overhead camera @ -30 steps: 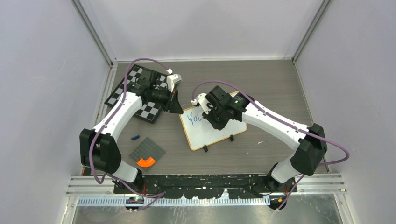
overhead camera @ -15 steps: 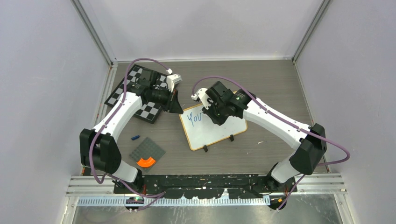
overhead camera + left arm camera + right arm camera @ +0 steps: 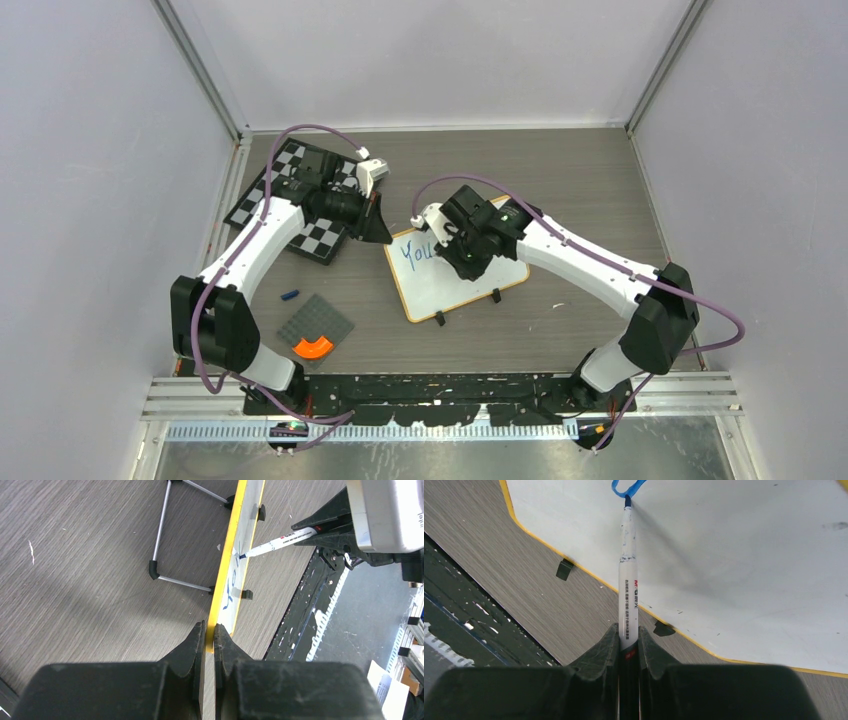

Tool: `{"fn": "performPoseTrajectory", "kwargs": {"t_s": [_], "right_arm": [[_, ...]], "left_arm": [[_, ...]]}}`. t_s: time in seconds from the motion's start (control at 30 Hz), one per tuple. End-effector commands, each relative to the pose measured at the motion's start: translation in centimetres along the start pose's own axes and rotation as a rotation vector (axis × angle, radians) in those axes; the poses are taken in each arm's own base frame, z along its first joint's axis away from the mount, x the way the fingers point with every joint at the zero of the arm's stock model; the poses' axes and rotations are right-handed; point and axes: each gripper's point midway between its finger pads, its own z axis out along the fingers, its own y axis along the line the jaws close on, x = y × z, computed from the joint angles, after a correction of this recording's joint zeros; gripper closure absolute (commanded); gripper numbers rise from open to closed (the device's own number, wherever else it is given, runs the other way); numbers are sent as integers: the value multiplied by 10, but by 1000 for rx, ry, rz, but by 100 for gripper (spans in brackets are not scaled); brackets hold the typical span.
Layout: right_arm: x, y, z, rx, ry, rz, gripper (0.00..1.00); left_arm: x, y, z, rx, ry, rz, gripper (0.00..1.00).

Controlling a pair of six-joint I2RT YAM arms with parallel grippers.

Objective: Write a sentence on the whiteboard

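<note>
At far left we see the chessboard [image 3: 262,196] under the left arm, with a small blue object [image 3: 290,295] and a gray plate [image 3: 322,318] carrying an orange piece [image 3: 313,347] nearer the bases. The left gripper [image 3: 210,630] is pinched tight on the whiteboard [image 3: 455,285] at its left corner, jaws on the yellow frame edge. The board sits mid-table, angled, with its clip feet [image 3: 438,320] on the near edge. Blue letters run along its far-left part. The right gripper [image 3: 628,636] is clamped on a white marker [image 3: 627,580], its tip touching the board at the last blue stroke. White surface continues to the right of the tip, up to the frame. Beyond the frame, the table [image 3: 590,190] runs to the right wall.
</note>
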Motion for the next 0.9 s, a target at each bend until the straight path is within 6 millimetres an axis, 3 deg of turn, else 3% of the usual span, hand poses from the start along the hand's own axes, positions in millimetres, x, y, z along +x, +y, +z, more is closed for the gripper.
{"fn": "performPoseTrajectory", "kwargs": {"t_s": [0.0, 0.47, 0.87], "right_arm": [[-3, 1, -7, 5, -30, 4, 100], [-23, -4, -41, 31, -111, -4, 100], [-47, -18, -54, -21, -224, 137, 100]], "left_arm": [[2, 3, 2, -8, 1, 5, 100], [2, 0, 0, -5, -1, 7, 100], [2, 0, 1, -5, -4, 7, 100]]}}
